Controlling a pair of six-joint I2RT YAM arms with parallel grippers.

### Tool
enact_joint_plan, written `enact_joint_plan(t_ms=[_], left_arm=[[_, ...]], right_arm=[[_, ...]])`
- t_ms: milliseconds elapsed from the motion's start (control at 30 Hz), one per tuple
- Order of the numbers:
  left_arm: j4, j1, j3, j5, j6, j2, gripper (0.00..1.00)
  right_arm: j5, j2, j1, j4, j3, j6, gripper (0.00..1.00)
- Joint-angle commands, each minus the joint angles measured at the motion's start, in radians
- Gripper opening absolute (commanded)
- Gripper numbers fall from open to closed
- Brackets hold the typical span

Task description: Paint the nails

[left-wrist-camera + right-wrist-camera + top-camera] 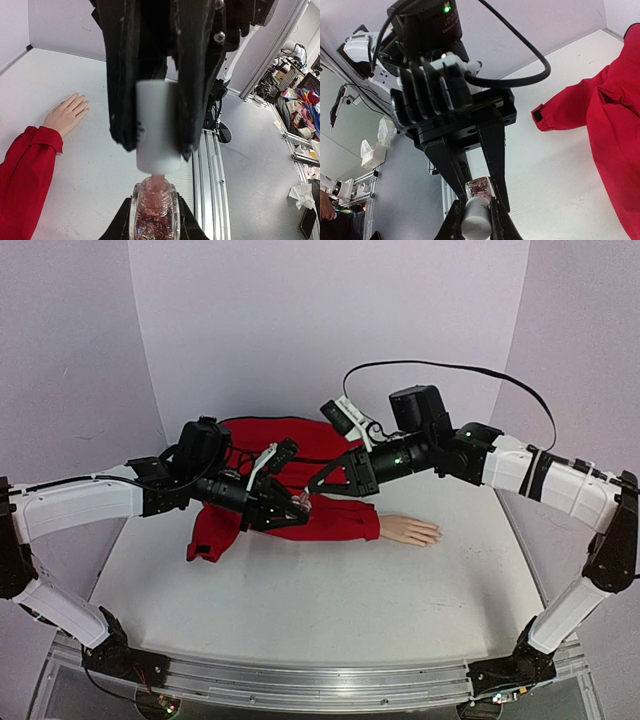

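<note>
I read left claw (pixel 154 222) pinching the bottle (pixel 154 209), right claw (pixel 476 222) clamped on its white cap (pixel 157 125), nails (pixel 433 533) low right of both claws, hand (pixel 408 530) flat, long axis left-right, fingertips pointing right.

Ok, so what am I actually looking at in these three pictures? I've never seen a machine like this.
You are looking at two robot arms bolted to a white table, each ending in a two-finger gripper. The wide picture comes from a fixed camera above and behind the arms. The other two come from small cameras on their wrists. On the table lies a mannequin hand in a red sleeve. The left gripper holds a small glass bottle of reddish polish, and the right gripper pinches its white cap.
</note>
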Motion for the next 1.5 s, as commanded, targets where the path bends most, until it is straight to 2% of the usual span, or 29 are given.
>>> enact_joint_plan(t_ms=[0,1100,1233,1467], left_arm=[[0.007,-0.002,0.028,0.0,0.019,-0.006,0.0],[-0.015,-0.001,0.039,-0.053,0.049,0.017,0.0],[-0.015,-0.001,0.039,-0.105,0.043,0.002,0.0],[0.0,-0.003,0.064,-0.288,0.031,-0.025,0.0]], right_arm=[[0.0,-0.061,-0.003,0.035,-0.002,-0.012,0.0],[0.082,-0.156,-0.014,0.069,-0.057,0.012,0.0],[0.169,-0.195,-0.069,0.066,-0.107,0.065,0.0],[0.261,-0.304,-0.246,0.025,-0.282,0.161,0.0]])
